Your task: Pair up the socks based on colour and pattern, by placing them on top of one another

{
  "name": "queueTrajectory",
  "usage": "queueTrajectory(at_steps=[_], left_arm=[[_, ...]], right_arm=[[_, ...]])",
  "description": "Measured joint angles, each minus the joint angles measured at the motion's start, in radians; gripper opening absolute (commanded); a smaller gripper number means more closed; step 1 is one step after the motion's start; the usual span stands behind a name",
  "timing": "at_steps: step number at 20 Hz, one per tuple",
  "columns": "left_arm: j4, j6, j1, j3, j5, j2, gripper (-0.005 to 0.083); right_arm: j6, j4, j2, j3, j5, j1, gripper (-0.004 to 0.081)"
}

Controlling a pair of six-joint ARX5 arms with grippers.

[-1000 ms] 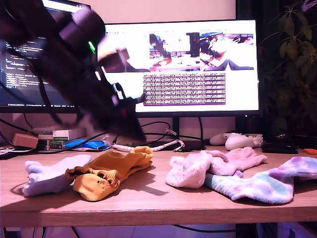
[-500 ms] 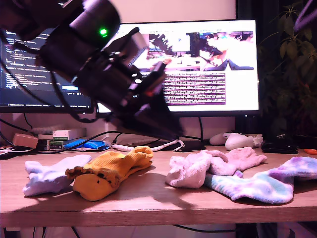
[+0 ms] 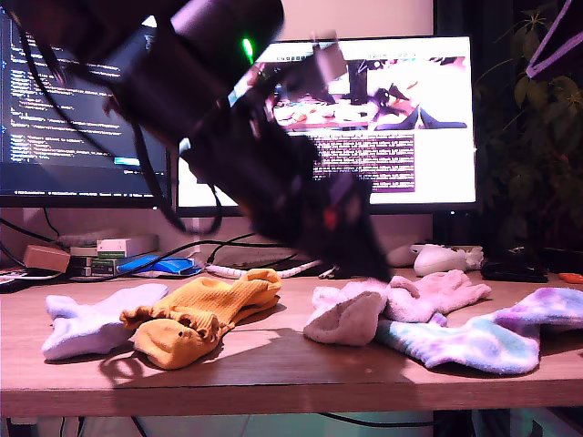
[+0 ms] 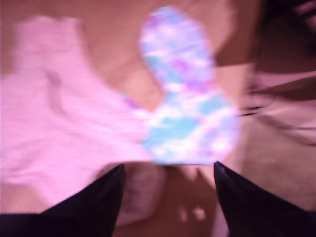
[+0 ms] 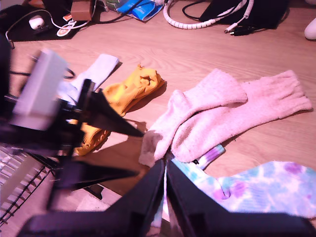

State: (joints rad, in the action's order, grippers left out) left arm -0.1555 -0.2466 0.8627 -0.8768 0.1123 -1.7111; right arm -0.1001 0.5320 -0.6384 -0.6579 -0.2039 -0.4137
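Note:
Mustard-orange ribbed socks lie in a heap beside a pale lavender-white sock toward the exterior view's left. Two fluffy pink socks overlap mid-table. A tie-dye sock lies touching them at the exterior view's right. My first gripper hangs open, motion-blurred, just above the pink socks' near end. My second gripper is shut and empty, high above the pink and tie-dye socks.
Two lit monitors stand behind the table. Cables, small boxes and a white game controller lie along the back. A plant fills the exterior view's right. The table's front edge runs close to the socks.
My first arm has swung from over the mustard socks toward the exterior view's right and down, now over the pink socks. The socks have not moved.

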Motion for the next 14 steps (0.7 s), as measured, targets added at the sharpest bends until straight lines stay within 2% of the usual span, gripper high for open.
queueTrajectory(at_steps=[6, 8, 9, 13, 14], left_arm=[[-0.041, 0.0, -0.001, 0.0, -0.009, -0.043, 0.0517], [-0.043, 0.0, -0.001, 0.0, -0.01, -0.053, 0.0475], [-0.043, 0.0, -0.001, 0.0, -0.01, -0.059, 0.0404], [-0.041, -0.007, -0.002, 0.0, -0.01, -0.063, -0.001], [-0.04, -0.017, -0.003, 0.0, -0.01, -0.063, -0.0019]], right_arm=[[0.0, -0.007, 0.0, 0.0, -0.003, 0.0, -0.0011], [0.0, -0.007, 0.0, 0.0, -0.003, 0.0, -0.0011], [0.0, -0.008, 0.0, 0.0, -0.003, 0.0, -0.0011], [0.0, -0.008, 0.0, 0.0, -0.003, 0.0, -0.0011], [0.0, -0.008, 0.0, 0.0, -0.003, 0.0, -0.0011]])
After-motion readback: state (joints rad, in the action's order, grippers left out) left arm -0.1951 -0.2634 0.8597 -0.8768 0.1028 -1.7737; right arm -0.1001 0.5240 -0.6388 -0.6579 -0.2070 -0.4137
